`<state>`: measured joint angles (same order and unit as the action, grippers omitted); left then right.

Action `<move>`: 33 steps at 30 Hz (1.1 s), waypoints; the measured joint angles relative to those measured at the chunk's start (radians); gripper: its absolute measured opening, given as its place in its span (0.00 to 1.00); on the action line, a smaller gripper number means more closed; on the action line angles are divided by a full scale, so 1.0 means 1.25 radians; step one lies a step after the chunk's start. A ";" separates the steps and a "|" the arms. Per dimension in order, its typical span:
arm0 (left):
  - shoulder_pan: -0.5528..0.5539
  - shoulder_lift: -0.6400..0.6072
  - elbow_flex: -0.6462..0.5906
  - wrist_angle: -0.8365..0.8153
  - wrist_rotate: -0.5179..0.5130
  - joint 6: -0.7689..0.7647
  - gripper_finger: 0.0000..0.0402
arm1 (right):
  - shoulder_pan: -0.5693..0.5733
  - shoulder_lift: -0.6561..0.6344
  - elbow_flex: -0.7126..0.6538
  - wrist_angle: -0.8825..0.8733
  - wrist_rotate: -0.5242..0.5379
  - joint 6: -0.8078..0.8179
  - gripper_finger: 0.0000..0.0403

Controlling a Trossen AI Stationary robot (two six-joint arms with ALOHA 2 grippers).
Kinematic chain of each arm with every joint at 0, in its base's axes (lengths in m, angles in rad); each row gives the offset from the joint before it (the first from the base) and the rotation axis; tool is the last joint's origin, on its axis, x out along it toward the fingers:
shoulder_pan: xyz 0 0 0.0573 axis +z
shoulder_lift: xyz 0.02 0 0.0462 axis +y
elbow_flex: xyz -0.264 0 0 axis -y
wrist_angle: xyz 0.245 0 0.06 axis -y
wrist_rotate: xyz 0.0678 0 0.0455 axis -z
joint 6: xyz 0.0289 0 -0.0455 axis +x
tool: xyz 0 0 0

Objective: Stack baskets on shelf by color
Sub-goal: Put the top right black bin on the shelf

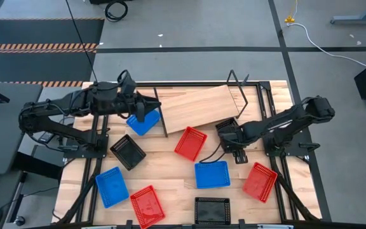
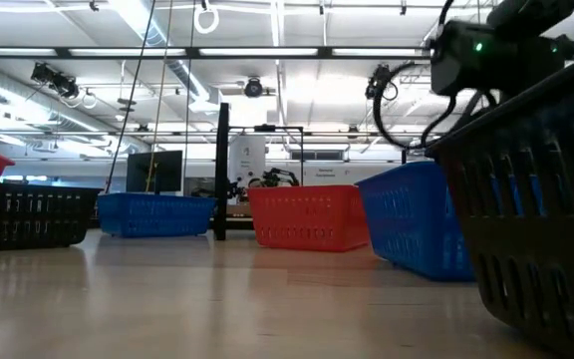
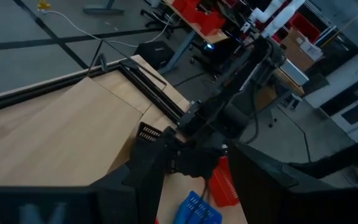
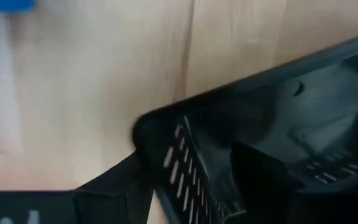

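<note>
The right gripper (image 1: 232, 141) is low over a black basket (image 1: 226, 126) lying just beside the lower right end of the shelf (image 1: 199, 107). In the right wrist view its 2 fingers (image 4: 263, 171) straddle one wall of that basket (image 4: 272, 118), 1 inside and 1 outside, with a little gap on each side; whether they have pinched the wall yet cannot be told.

The left gripper (image 1: 146, 107) is at the shelf's left end, above a blue basket (image 1: 142, 122) that sits on the table under it. Its fingers (image 3: 148, 180) stand apart in the left wrist view, with nothing between them.

The shelf lies slanted across the far middle of the table (image 1: 176, 191) and carries no basket. The other baskets are spread over the tabletop: a red basket (image 1: 190, 142) just below the shelf, a 2nd black one (image 1: 128, 151) left of it, a blue one (image 1: 212, 174) near the centre, a red one (image 1: 260, 181) at the right, a blue one (image 1: 112, 186) and a red one (image 1: 147, 206) at the near left, and a 3rd black one (image 1: 211, 210) at the near edge.
</note>
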<state>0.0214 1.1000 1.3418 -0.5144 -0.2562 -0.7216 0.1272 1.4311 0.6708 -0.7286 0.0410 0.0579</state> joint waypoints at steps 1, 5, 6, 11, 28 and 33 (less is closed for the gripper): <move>-0.002 0.000 0.000 0.000 0.000 0.000 0.45 | -0.004 0.011 0.000 0.000 0.000 0.000 0.48; -0.012 0.000 0.000 -0.006 0.000 0.000 0.45 | -0.011 0.036 0.003 0.001 -0.012 0.002 0.34; -0.012 0.000 0.000 -0.010 0.000 0.000 0.45 | -0.011 0.037 0.004 0.001 -0.015 0.009 0.29; -0.012 0.000 0.000 -0.016 -0.002 0.008 0.45 | -0.012 0.023 0.051 -0.085 -0.005 0.022 0.03; -0.012 0.000 0.000 -0.017 -0.002 0.044 0.44 | -0.103 -0.012 0.359 -0.191 0.070 -0.283 0.01; -0.030 0.000 0.000 -0.016 -0.002 0.038 0.43 | -0.226 0.045 0.350 -0.188 0.054 -0.350 0.01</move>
<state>-0.0158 1.1004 1.3422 -0.5350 -0.2592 -0.6743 -0.1556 1.4879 1.1088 -0.9630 0.1081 -0.3799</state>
